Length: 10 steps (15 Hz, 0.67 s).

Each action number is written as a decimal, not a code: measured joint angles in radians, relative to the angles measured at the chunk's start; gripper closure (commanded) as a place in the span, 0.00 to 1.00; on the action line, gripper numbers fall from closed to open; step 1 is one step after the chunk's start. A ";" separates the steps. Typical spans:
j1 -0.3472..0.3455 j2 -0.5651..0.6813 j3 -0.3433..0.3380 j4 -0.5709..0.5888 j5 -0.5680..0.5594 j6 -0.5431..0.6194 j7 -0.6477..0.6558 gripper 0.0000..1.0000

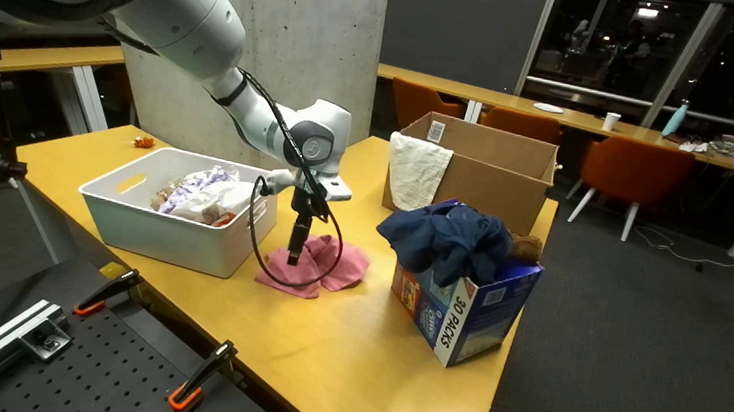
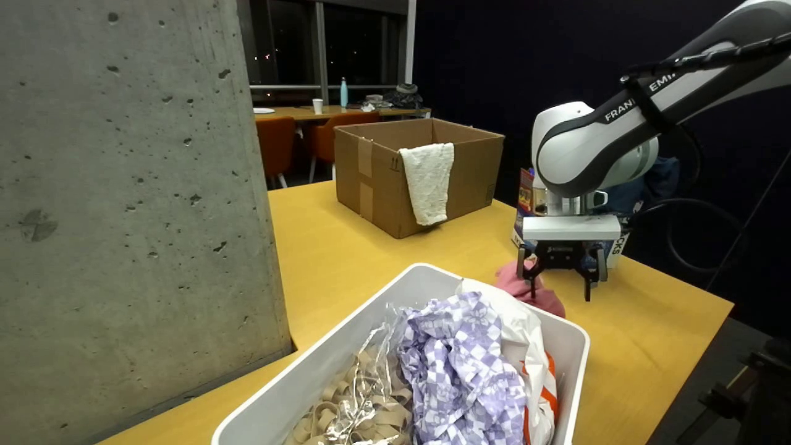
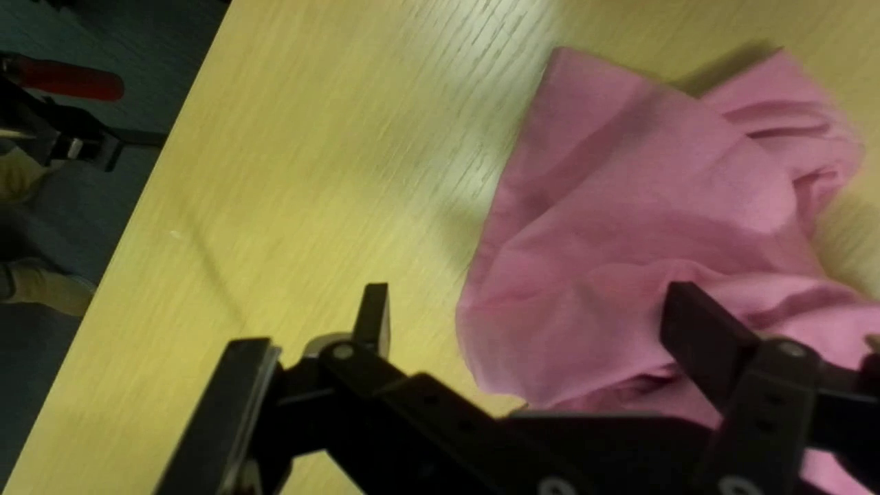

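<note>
Our gripper hangs spread and empty over the pink cloth, which lies beside the white bin. One finger seems to overhang bare tabletop, so closing here, we may pinch only an edge and lose it.

The claw can pass over bare desk between the tub and the snack box. They block the sides. A big brown box stands near the snack box. The pink cloth lies low.
</note>
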 measured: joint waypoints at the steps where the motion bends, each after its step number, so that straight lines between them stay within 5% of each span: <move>1: 0.000 0.000 -0.004 0.000 -0.009 0.001 0.009 0.00; 10: 0.007 -0.016 -0.054 0.006 -0.142 0.035 0.129 0.00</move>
